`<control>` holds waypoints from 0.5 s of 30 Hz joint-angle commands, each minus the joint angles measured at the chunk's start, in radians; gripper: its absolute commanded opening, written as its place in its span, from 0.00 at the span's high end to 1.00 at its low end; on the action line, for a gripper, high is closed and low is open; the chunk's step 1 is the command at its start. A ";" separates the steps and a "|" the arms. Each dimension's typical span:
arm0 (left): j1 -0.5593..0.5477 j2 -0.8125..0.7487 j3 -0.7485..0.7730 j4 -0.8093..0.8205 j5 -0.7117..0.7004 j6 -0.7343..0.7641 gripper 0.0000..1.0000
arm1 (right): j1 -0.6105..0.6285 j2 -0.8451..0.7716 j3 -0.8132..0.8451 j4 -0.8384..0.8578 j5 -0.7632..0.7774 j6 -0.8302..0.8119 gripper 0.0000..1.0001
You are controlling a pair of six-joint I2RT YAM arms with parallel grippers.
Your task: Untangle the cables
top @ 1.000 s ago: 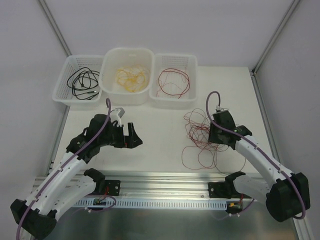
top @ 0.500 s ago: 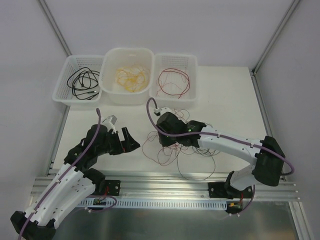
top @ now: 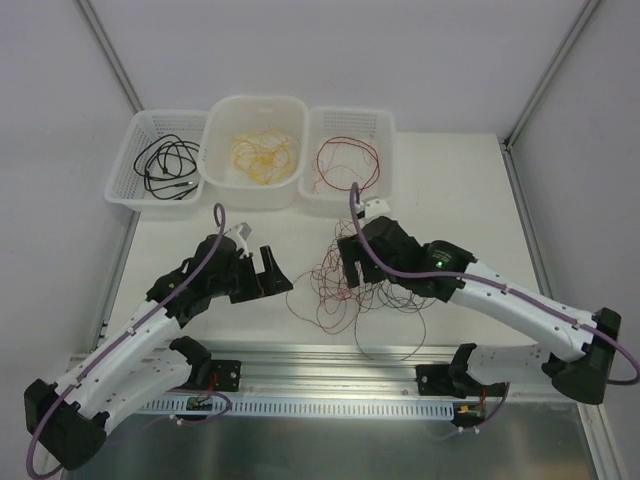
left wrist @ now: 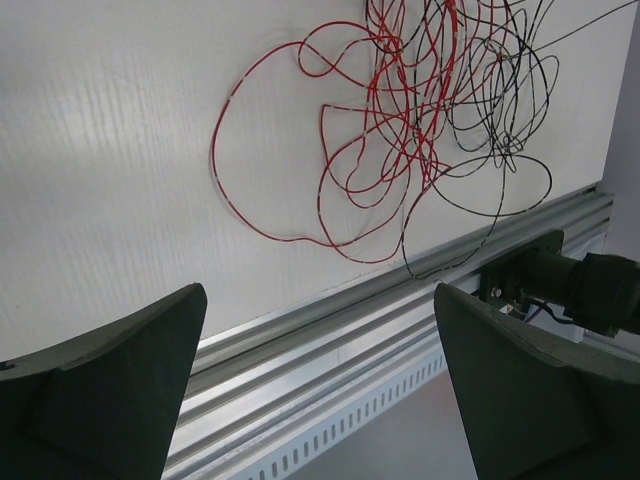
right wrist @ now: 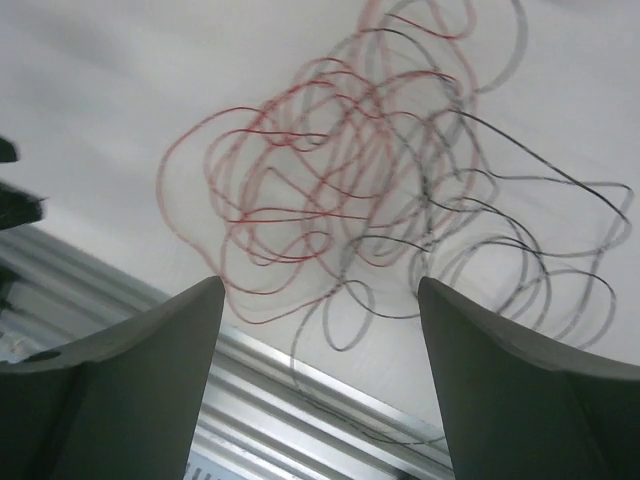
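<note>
A tangle of red and black cables (top: pixel 338 292) lies on the white table between the two arms. My right gripper (top: pixel 347 267) hangs well above its right part, open, with nothing between its fingers. In the right wrist view the cables (right wrist: pixel 350 190) spread out on the table below the open right gripper (right wrist: pixel 320 285). My left gripper (top: pixel 274 272) stands wide open to the left of the tangle and touches nothing. The left wrist view shows the cables (left wrist: pixel 400 140) ahead of the open left gripper (left wrist: pixel 318 292), with one black loop reaching the rail.
Three white baskets stand in a row at the back: the left one (top: pixel 128 178) holds black cables, the middle tub (top: pixel 222 128) yellow ones, the right basket (top: pixel 384 190) red ones. A metal rail (top: pixel 330 360) runs along the near table edge.
The right arm swung left and dragged the tangle from the right side to the middle. Its gripper was shut on the cables and has now opened. The left arm shifted slightly right.
</note>
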 commanded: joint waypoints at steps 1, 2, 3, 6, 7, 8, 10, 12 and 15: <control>-0.074 0.083 0.081 0.088 -0.070 -0.033 0.01 | -0.099 -0.096 -0.108 -0.075 0.051 0.006 0.18; -0.092 0.133 0.093 0.098 -0.089 -0.038 0.01 | -0.122 -0.116 -0.139 -0.031 0.032 0.006 0.18; -0.115 0.159 0.105 0.114 -0.103 -0.045 0.01 | -0.169 -0.137 -0.201 -0.004 0.009 0.011 0.18; -0.195 0.271 0.157 0.144 -0.158 -0.061 0.01 | -0.249 -0.186 -0.274 0.108 -0.135 0.011 0.18; -0.232 0.302 0.182 0.161 -0.176 -0.065 0.01 | -0.259 -0.191 -0.310 0.135 -0.163 0.009 0.18; -0.249 0.363 0.194 0.167 -0.204 -0.073 0.01 | -0.265 -0.184 -0.327 0.179 -0.169 0.011 0.18; -0.276 0.423 0.226 0.198 -0.233 -0.085 0.02 | -0.285 -0.162 -0.353 0.215 -0.201 0.008 0.18; -0.310 0.512 0.254 0.215 -0.266 -0.099 0.04 | -0.295 -0.122 -0.367 0.276 -0.221 0.002 0.18; -0.339 0.629 0.282 0.246 -0.278 -0.113 0.09 | -0.308 -0.064 -0.393 0.342 -0.235 0.011 0.18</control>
